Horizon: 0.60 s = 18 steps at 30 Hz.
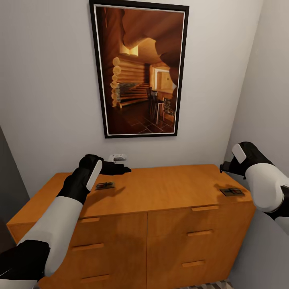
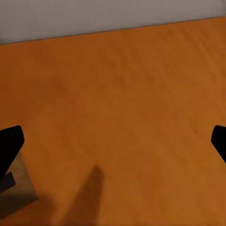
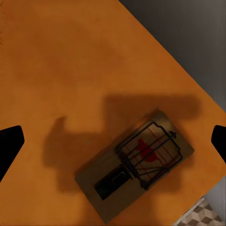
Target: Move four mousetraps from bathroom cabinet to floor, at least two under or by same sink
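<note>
Mousetrap [image 3: 134,167] beneath your right gripper [image 3: 113,141] lies flat on the cabinet [image 1: 168,186], long axis 2-to-8 o'clock, fingers spread apart.

Left mousetrap [image 2: 14,188] cropped at frame edge

Two mousetraps on the cabinet [image 1: 160,192] top: left mousetrap [image 1: 105,186] near the back, right mousetrap [image 1: 232,192] by the right end. One cabinet, orange-brown. Six bar handles [image 1: 205,208] counted on its drawer fronts, three per column. One framed picture [image 1: 139,68] on the wall above. One small white gadget [image 1: 117,157] low on the wall. Two arms, one claw each: left claw [image 1: 120,169], right claw [image 1: 222,168]. Two dark fingertips [image 3: 9,146] at the edges of each wrist view.
</note>
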Available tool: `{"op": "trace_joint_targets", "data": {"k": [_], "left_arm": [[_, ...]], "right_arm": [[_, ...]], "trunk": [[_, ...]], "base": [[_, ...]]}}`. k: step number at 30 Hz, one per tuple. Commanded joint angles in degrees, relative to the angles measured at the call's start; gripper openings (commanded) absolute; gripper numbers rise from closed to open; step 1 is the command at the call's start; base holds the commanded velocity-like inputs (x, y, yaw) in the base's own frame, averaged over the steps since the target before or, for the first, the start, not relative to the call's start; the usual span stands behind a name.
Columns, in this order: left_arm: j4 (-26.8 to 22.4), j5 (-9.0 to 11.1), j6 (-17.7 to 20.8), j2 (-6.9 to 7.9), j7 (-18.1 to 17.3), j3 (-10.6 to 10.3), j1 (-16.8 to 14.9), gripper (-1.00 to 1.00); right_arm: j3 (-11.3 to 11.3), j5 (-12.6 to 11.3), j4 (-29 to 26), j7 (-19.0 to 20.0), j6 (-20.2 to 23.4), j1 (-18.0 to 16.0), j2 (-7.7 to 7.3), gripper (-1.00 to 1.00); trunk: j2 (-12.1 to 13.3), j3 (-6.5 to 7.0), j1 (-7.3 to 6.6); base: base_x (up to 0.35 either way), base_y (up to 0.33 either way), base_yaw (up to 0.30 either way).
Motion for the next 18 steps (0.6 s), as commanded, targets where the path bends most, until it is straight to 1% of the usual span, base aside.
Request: {"op": "trace_joint_targets", "data": {"k": [1,6,14,18], "left_arm": [[-0.03,0.17,0.24,0.02,0.04,-0.01,-0.04,1.00],[-0.03,0.17,0.24,0.06,0.04,-0.01,-0.04,1.00],[-0.03,0.17,0.24,0.04,0.04,-0.01,-0.04,1.00],[-0.03,0.17,0.24,-0.03,0.04,-0.01,-0.04,1.00]], "right_arm": [[-0.36,0.09,-0.07,-0.18,0.36,-0.06,0.02,1.00],[-0.34,0.11,-0.14,-0.18,1.29,-0.06,-0.02,1.00],[-0.33,0.13,-1.04,-0.18,1.68,-0.08,-0.03,1.00],[-0.33,0.18,-1.93,-0.18,1.68,-0.06,0.08,1.00]], "trunk": [[-0.04,-0.07,0.00],[-0.04,-0.07,0.00],[-0.04,-0.07,0.00],[-0.04,-0.07,0.00]], "base": [[0.000,0.000,-0.065],[0.000,0.000,-0.156],[0.000,0.000,-0.238],[0.000,0.000,-0.125]]}}
